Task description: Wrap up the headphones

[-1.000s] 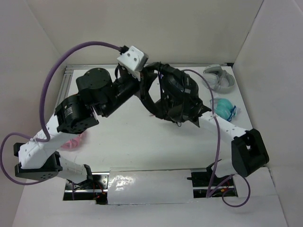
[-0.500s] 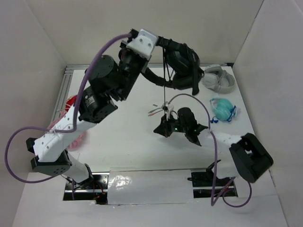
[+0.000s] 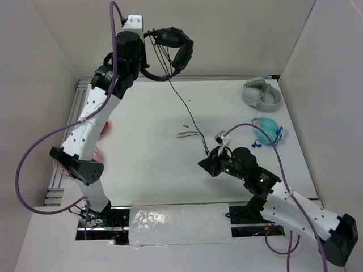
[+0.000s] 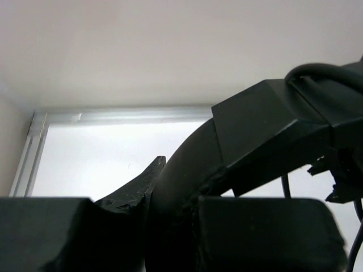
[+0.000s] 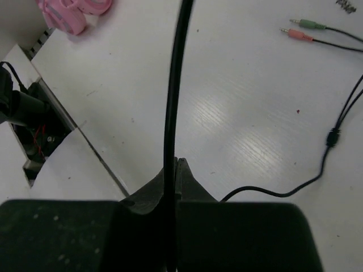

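Observation:
The black headphones [image 3: 173, 45] hang in the air by the back wall, held at the headband [image 4: 187, 170] by my left gripper [image 3: 148, 52], which is shut on it [image 4: 170, 195]. Their thin black cable [image 3: 187, 116] runs down from the earcups to my right gripper [image 3: 211, 166] low over the middle of the table. The right gripper [image 5: 176, 165] is shut on the cable [image 5: 173, 85], which rises taut from the jaws. The cable's free end lies on the table with its green plug [image 5: 309, 24] and pink plug [image 5: 299, 35], also seen from above [image 3: 182, 135].
Grey-white headphones [image 3: 262, 93] lie at the back right and teal headphones [image 3: 266, 131] just in front of them. Pink headphones [image 5: 74, 11] lie at the left edge behind the left arm. A shiny white sheet [image 3: 178, 218] covers the near edge.
My left arm has moved the headphones down and back-left toward the wall. My right gripper has pulled back toward the near edge, and the cable is now stretched out between them.

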`<state>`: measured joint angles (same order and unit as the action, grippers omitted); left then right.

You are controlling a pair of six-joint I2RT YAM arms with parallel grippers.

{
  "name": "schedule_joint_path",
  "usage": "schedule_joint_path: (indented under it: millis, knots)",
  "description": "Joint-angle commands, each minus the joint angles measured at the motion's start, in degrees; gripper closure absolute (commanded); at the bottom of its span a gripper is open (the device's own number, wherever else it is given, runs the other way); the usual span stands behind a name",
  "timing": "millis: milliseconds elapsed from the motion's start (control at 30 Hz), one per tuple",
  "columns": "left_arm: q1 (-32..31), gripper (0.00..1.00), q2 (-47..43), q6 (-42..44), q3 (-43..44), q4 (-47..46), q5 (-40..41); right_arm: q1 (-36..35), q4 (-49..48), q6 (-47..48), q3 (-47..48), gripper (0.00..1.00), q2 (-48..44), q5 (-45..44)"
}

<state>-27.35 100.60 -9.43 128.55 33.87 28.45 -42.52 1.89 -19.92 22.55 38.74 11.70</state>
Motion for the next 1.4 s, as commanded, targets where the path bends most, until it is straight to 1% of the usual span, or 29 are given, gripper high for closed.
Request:
schedule_joint_path:
  millis: [0, 67, 167, 200, 233, 267, 333, 367, 400, 433, 467, 500, 567, 633, 667, 700, 733, 800, 833, 900, 933, 1000, 1033, 1100, 1200, 1300, 1367]
  knots:
    - [4.2, 1.00, 2.6, -12.2, -1.4, 6.7, 0.5, -3.3, 13.5, 1.2, 8.4, 1.00, -4.9, -10.1]
    - [5.4, 1.00, 5.2, -15.3, -3.6, 9.0, 3.5, -5.0, 16.4, 2.9, 11.5, 1.00, -7.0, -14.3]
    - [7.8, 1.00, 9.1, -20.6, -4.1, 15.9, 2.6, -8.3, 21.6, 7.2, 19.6, 1.00, -7.0, -16.1]
    - [8.5, 1.00, 10.6, -23.3, -4.7, 19.2, 2.8, -9.8, 22.0, 9.1, 20.9, 1.00, -6.5, -15.8]
    - [8.5, 1.00, 11.2, -24.6, -5.3, 20.4, 3.9, -10.3, 22.0, 10.9, 21.9, 1.00, -5.0, -15.8]
    - [8.4, 1.00, 11.6, -25.0, -5.9, 21.5, 4.1, -11.0, 21.7, 14.5, 23.4, 1.00, -4.1, -17.5]
    - [7.8, 1.00, 12.9, -28.3, -8.0, 25.2, 4.5, -12.5, 21.8, 17.4, 25.5, 1.00, -0.5, -21.1]
    - [7.7, 1.00, 13.0, -28.9, -9.0, 25.9, 4.4, -12.8, 21.9, 21.2, 27.7, 1.00, 0.5, -22.8]
    - [7.1, 1.00, 12.6, -29.7, -11.9, 26.2, 4.4, -13.0, 21.5, 22.7, 28.8, 1.00, 1.5, -26.0]
    - [6.8, 1.00, 12.3, -30.0, -13.7, 26.8, 4.3, -13.0, 20.8, 24.2, 29.7, 1.00, 2.8, -27.5]
    - [6.0, 1.00, 11.9, -30.1, -15.2, 26.6, 4.0, -13.2, 19.1, 28.7, 31.4, 1.00, 3.3, -28.4]
    - [5.6, 1.00, 10.9, -30.0, -18.6, 26.2, 3.5, -12.9, 18.3, 30.8, 32.2, 1.00, 4.1, -29.4]
    - [3.8, 1.00, 9.2, -28.7, -23.6, 24.4, 1.4, -12.8, 16.0, 35.7, 34.8, 1.00, 4.5, -30.8]
    - [1.6, 1.00, 7.9, -28.0, -26.9, 22.4, 1.7, -12.3, 14.0, 39.9, 36.5, 1.00, 5.6, -30.0]
    - [-1.0, 1.00, 6.8, -27.0, -29.9, 21.8, 2.7, -12.0, 13.7, 43.6, 37.2, 1.00, 6.2, -29.5]
    - [-2.3, 1.00, 6.2, -27.0, -31.2, 21.9, 2.9, -11.4, 13.8, 45.3, 37.7, 1.00, 7.6, -27.4]
    - [-5.1, 1.00, 5.6, -26.1, -32.6, 21.4, 2.9, -9.6, 15.0, 46.7, 39.6, 1.00, 8.3, -26.3]
    - [-7.7, 1.00, 3.4, -25.0, -36.3, 20.4, 2.0, -6.3, 16.5, 49.2, 42.1, 1.00, 10.5, -23.2]
    - [-10.3, 1.00, 1.3, -23.5, -39.3, 18.7, 1.2, -5.0, 16.8, 49.8, 42.8, 1.00, 11.3, -21.6]
    - [-13.0, 1.00, -1.5, -21.5, -42.6, 15.4, -2.2, -2.8, 16.8, 51.5, 43.8, 1.00, 12.6, -17.4]
    - [-15.3, 1.00, -3.1, -19.8, -44.3, 12.4, -3.6, 0.0, 16.3, 52.1, 43.8, 1.00, 13.1, -16.2]
    - [-17.6, 1.00, -7.3, -19.3, -48.2, 10.5, -6.2, 2.9, 15.6, 53.0, 44.1, 1.00, 13.9, -13.7]
    - [-20.0, 1.00, -9.8, -18.8, -50.1, 9.9, -7.3, 6.1, 15.3, 53.1, 44.3, 1.00, 14.3, -10.1]
    - [-22.6, 1.00, -12.1, -18.2, -51.9, 7.8, -8.8, 9.1, 15.9, 53.1, 45.4, 1.00, 15.8, -5.8]
    - [-30.1, 1.00, -16.0, -15.6, -54.2, 4.6, -10.5, 14.5, 16.6, 53.5, 47.0, 1.00, 19.3, 5.7]
    - [-33.6, 1.00, -17.1, -15.0, -54.0, 3.9, -12.2, 16.1, 16.8, 53.1, 47.5, 1.00, 21.6, 10.3]
    - [-35.5, 1.00, -17.9, -14.3, -53.8, 3.1, -11.5, 17.2, 16.4, 52.0, 47.4, 1.00, 24.1, 13.3]
